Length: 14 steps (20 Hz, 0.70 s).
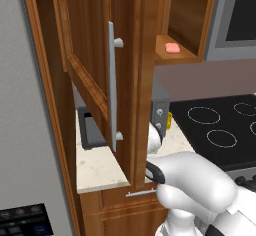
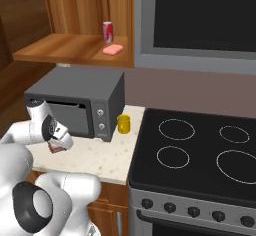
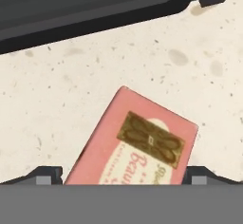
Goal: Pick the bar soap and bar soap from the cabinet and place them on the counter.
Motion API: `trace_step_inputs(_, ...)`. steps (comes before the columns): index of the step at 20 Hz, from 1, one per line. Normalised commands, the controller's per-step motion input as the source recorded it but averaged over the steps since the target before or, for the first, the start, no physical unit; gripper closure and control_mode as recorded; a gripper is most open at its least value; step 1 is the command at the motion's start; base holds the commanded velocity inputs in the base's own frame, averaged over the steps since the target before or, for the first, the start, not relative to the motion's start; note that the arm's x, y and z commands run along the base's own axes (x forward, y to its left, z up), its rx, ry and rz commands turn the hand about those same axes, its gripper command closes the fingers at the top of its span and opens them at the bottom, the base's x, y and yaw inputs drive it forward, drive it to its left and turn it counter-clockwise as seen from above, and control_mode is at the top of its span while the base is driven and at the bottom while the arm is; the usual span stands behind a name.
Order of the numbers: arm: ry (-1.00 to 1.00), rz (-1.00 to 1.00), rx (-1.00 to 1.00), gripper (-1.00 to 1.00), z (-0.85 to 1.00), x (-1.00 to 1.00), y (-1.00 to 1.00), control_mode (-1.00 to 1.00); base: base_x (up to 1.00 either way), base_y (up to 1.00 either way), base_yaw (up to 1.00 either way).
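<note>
Two bar soaps matter here: one bar soap lies flat on the speckled beige worktop just in front of the microwave, between the tips of the pincer, whose jaws stand wide apart and grip nothing. Its pink wrapper looks smooth, with a gold emblem. A second pink bar rests on the cabinet shelf above the microwave, beside a red can. Lifting away carelessly could nudge the loose bar, I think, and the open wooden door may crowd the arm.

Soap on counter, before microwave
</note>
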Motion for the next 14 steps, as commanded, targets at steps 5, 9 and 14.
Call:
trace_step_inputs(5, -0.05, 0.02, 0.08, -1.0, 0.17, 0.15, 0.01, -1.0, 0.0, 0.0, 0.0)
trace_step_inputs(9, -0.07, 0.04, 0.1, -1.0, -0.01, 0.31, 0.11, -1.0, 0.0, 0.0, 0.0)
trace_step_inputs(14, -0.03, 0.03, 0.07, -1.0, -0.3, 0.42, 0.22, -1.0, 0.0, 0.0, 0.0)
